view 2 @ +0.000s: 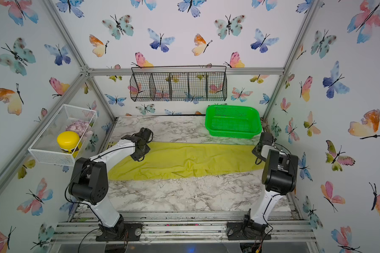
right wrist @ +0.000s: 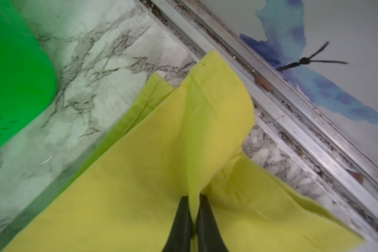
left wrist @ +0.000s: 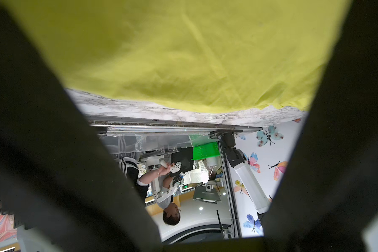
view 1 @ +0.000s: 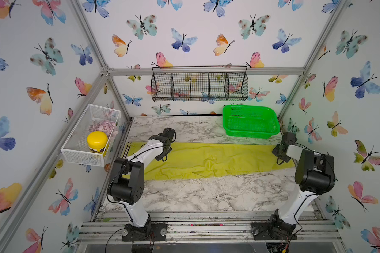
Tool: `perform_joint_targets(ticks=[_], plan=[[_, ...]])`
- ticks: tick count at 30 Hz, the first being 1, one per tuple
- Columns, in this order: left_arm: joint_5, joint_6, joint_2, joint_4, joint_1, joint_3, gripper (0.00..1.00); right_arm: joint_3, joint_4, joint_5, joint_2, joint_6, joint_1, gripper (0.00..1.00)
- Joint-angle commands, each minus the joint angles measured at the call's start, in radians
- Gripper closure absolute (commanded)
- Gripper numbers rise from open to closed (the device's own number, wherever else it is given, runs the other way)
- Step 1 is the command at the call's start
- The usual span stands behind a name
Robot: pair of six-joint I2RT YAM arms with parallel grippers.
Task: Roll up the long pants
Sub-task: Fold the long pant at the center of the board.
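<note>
The long pants (view 1: pixel 206 158) (view 2: pixel 184 160) lie flat across the marble table. Their black-and-white striped waistband (view 1: pixel 127 150) is at the left and the leg ends are at the right. My right gripper (right wrist: pixel 193 196) (view 1: pixel 279 153) is shut on a raised fold of cloth near a leg hem (right wrist: pixel 216 104), at the table's right edge. My left gripper (view 1: pixel 162 156) (view 2: pixel 138 156) hangs over the waist end. In the left wrist view its dark fingers (left wrist: pixel 42 131) stand wide apart with nothing between them, and the pants (left wrist: pixel 172 54) lie beyond.
A bright green plastic basket (view 1: pixel 250 122) (right wrist: pixel 13 76) stands at the back right, close to the leg ends. A white wire basket (view 1: pixel 75 151) holding a yellow-lidded jar (view 1: pixel 97 140) hangs on the left wall. A black wire rack (view 1: pixel 200 86) hangs on the back wall.
</note>
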Motion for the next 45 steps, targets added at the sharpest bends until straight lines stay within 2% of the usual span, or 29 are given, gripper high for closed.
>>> perform_joint_targets(ticks=[1, 9, 16, 26, 31, 35, 37, 40, 45], plan=[[0.054, -0.019, 0.039, -0.012, -0.096, 0.064, 0.78, 0.006, -0.036, -0.074, -0.13, 0.026, 0.005, 0.95], [0.142, -0.001, 0.238, -0.034, -0.249, 0.264, 0.79, 0.048, -0.104, -0.113, -0.354, 0.028, 0.009, 0.96], [0.202, 0.001, 0.347, -0.036, -0.352, 0.323, 0.79, 0.181, -0.143, -0.139, -0.436, 0.032, 0.008, 0.96], [0.344, 0.0, 0.379, 0.113, -0.387, 0.271, 0.79, 0.425, -0.17, -0.178, -0.451, 0.053, 0.008, 0.96], [0.444, 0.011, 0.47, 0.163, -0.417, 0.366, 0.79, 0.5, -0.159, -0.285, -0.451, 0.122, 0.008, 0.96], [0.51, 0.011, 0.537, 0.171, -0.436, 0.478, 0.82, 0.447, -0.094, -0.404, -0.478, 0.239, 0.017, 0.95], [0.519, 0.007, 0.512, 0.186, -0.427, 0.482, 0.82, 0.408, -0.063, -0.419, -0.493, 0.267, 0.052, 0.96], [0.525, 0.008, 0.414, 0.209, -0.373, 0.445, 0.81, 0.387, -0.059, -0.4, -0.483, 0.251, 0.162, 0.96], [0.53, 0.018, 0.154, 0.245, -0.211, 0.326, 0.78, 0.332, -0.022, -0.303, -0.44, 0.224, 0.408, 0.95]])
